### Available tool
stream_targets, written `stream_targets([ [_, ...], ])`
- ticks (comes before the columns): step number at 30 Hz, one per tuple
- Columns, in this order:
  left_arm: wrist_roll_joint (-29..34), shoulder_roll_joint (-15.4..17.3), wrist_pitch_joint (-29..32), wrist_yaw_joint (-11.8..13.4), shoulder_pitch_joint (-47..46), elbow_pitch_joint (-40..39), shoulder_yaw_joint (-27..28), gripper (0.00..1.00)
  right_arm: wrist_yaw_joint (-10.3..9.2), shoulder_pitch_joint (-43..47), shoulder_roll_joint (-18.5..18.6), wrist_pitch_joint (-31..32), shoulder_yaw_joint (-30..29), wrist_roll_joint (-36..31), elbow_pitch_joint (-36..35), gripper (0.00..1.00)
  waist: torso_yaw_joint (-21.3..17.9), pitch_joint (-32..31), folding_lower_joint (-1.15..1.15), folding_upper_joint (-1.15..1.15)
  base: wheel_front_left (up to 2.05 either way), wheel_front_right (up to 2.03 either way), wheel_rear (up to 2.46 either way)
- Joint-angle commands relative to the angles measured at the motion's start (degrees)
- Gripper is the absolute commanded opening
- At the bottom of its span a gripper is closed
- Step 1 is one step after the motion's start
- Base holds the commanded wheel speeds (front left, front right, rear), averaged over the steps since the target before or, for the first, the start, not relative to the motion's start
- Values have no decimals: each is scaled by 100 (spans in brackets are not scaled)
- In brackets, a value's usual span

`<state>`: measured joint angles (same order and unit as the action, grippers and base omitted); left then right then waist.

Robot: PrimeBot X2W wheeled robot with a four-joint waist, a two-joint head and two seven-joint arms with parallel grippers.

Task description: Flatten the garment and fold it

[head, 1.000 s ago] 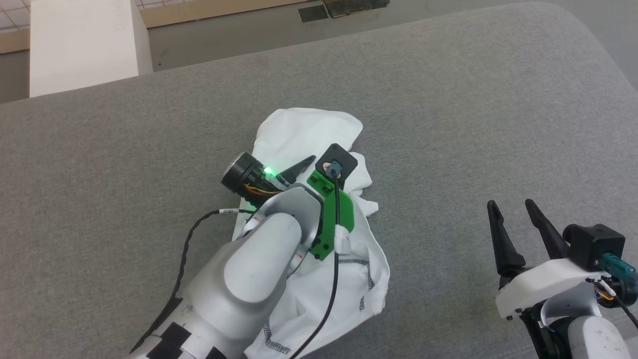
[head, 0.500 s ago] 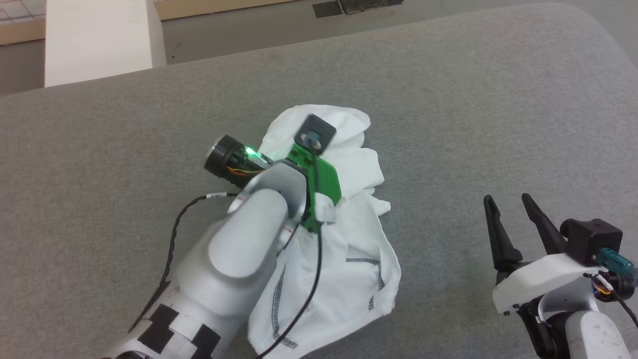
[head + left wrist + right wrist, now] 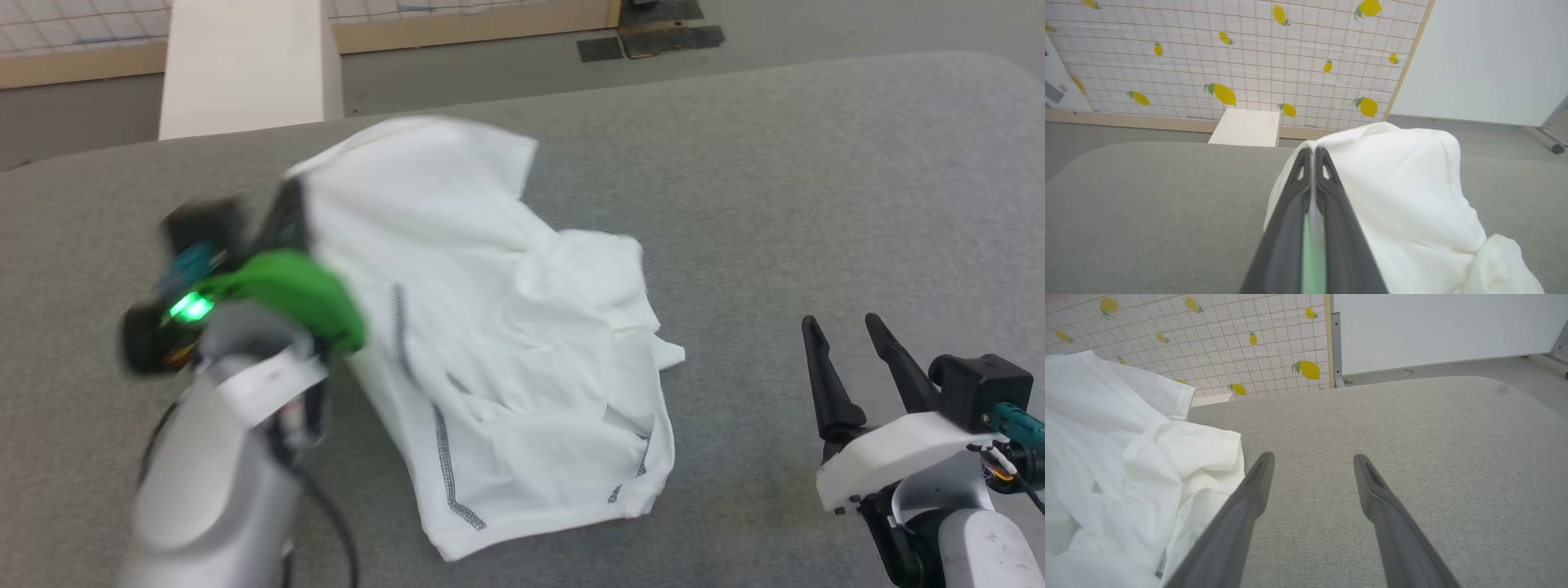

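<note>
The left gripper (image 3: 1313,152) is pinching the garment (image 3: 506,327) at its 10 o'clock edge, fingers pressed together. The right gripper (image 3: 841,322) is hovering at the garment's 3 o'clock, spread wide, holding nothing.

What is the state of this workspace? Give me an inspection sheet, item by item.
Surface: grey padded surface, carrying the garment.
Job's things: garment, white, crumpled and partly spread, one edge pulled up at the robot's left.
Clutter: nothing seen.
Grippers: left gripper shut on the garment's edge; right gripper open, apart from the garment, holding nothing.
Cables: black cable beside the left forearm, blurred.
Surroundings: white box beyond the far edge; lemon-print wall behind it.
</note>
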<state>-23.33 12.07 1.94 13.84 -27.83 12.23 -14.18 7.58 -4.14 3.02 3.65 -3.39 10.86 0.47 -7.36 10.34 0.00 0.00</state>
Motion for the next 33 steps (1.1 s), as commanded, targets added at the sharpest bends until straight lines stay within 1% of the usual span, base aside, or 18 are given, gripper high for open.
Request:
stream_targets([
  [1, -72, 159, -12, 148, 374, -228, 169, 0, -9, 71, -14, 40, -11, -34, -44, 100, 168, -83, 0, 0, 0, 0, 0],
  [4, -201, 405, 125, 414, 1175, -683, 508, 0, -9, 104, -14, 109, -28, -55, -96, 100, 305, -96, 0, 0, 0, 0, 0],
  [7, -341, 520, 305, 637, 1951, -926, 744, 0, -9, 130, -14, 200, -12, -66, -130, 100, 427, -104, 0, 0, 0, 0, 0],
  [11, -550, 470, 580, 827, 2669, -873, 863, 0, -9, 168, -14, 370, 20, -68, -153, 100, 560, -118, 0, 0, 0, 0, 0],
  [12, -649, 399, 615, 840, 2783, -846, 889, 0, -9, 181, -14, 436, 21, -71, -159, 100, 599, -117, 0, 0, 0, 0, 0],
  [13, -782, 303, 562, 797, 2827, -843, 938, 0, -9, 194, -14, 496, 24, -72, -161, 100, 632, -115, 0, 0, 0, 0, 0],
  [15, -995, 152, 330, 562, 2857, -800, 969, 100, -9, 221, -14, 626, 71, -89, -181, 100, 700, -117, 0, 0, 0, 0, 0],
  [16, -1105, 60, 165, 426, 2852, -766, 991, 100, -9, 228, -14, 690, 122, -87, -204, 100, 732, -116, 0, 0, 0, 0, 0],
  [18, -1047, 33, -244, 240, 2819, -692, 972, 100, -9, 226, -14, 836, 272, -98, -234, 100, 777, -117, 0, 0, 0, 0, 0],
  [22, -783, -81, -1177, -13, 2680, -627, 854, 100, -9, 204, -14, 1310, 647, -77, -188, 100, 908, -89, 0, 0, 0, 0, 0],
  [24, -685, -132, -1447, -117, 2600, -565, 816, 100, -9, 163, -14, 1585, 818, -33, -120, 100, 974, -73, 0, 0, 0, 0, 0],
  [27, -556, -210, -1627, -281, 2479, -526, 810, 100, -9, 79, -14, 1958, 936, -5, -1, 100, 1048, -30, 0, 0, 0, 0, 0],
  [31, -386, -327, -1681, -461, 2369, -435, 779, 100, -9, -109, -14, 2391, 988, -112, 202, 100, 1134, 60, 0, 0, 0, 0, 0],
  [32, -365, -363, -1686, -501, 2344, -401, 781, 100, -9, -152, -14, 2521, 982, -120, 269, 85, 1151, 82, 0, 0, 0, 0, 0],
  [33, -347, -389, -1688, -528, 2325, -377, 791, 100, -9, -193, -14, 2590, 965, -109, 312, 40, 1160, 95, 0, 0, 0, 0, 0],
])
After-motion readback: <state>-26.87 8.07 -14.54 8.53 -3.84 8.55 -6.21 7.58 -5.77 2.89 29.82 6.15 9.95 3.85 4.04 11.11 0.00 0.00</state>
